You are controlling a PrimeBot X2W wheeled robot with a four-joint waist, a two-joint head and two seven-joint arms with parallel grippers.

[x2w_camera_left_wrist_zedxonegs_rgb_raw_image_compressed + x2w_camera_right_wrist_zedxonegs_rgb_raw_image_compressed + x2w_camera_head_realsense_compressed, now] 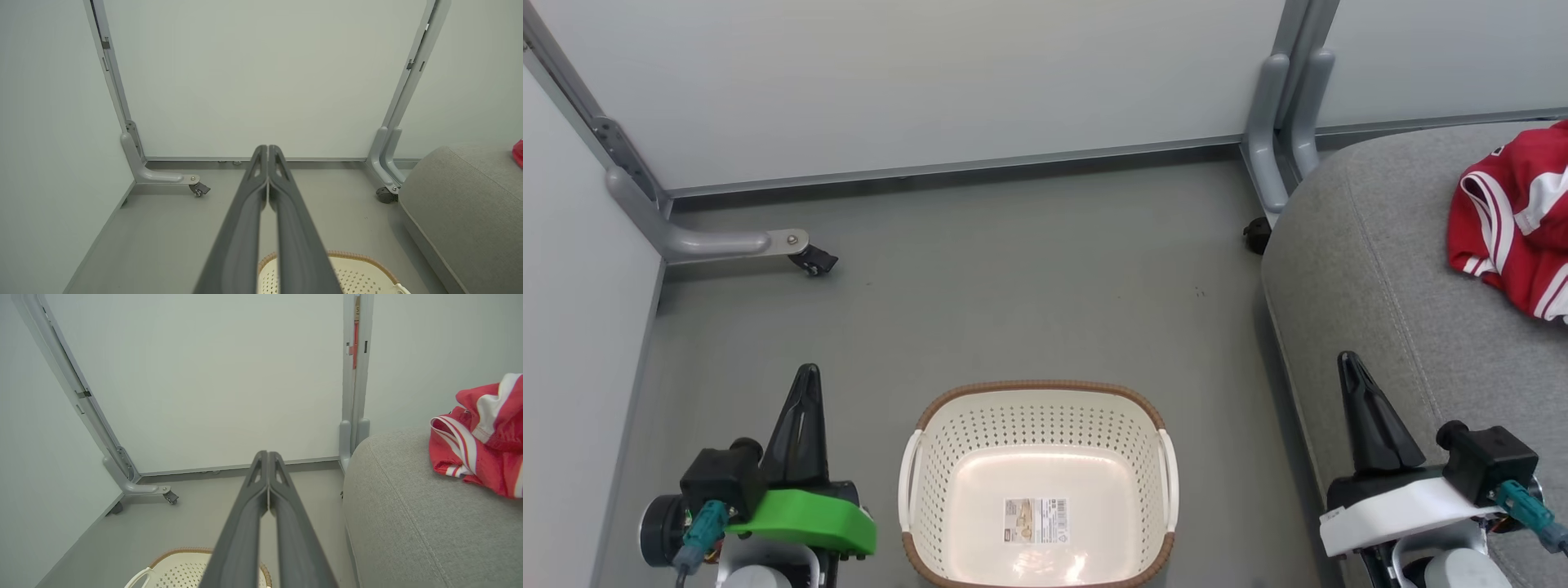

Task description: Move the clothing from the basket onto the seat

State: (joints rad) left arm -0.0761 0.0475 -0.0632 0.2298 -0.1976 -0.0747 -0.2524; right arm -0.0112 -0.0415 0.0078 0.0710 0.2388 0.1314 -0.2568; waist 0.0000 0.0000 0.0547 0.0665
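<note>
Red, white-striped clothing [1515, 220] lies crumpled on the grey fabric seat [1380, 278]. The perforated cream basket [980, 441] beside it, brown woven rim, bears a label [1036, 520] too small to read. The left gripper [808, 380] and right gripper [1349, 367] flank it, fingers pressed together, empty.

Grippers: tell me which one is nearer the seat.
The right gripper, on the white mount, next to the seat; the left gripper, green mount, is across the basket.

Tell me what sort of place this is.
Probably a staged indoor test corner, not a lived-in room: pale partition panels stand on grey feet with casters, the floor is plain grey, and the furnishings are a grey seat with red clothing and a laundry basket.
</note>
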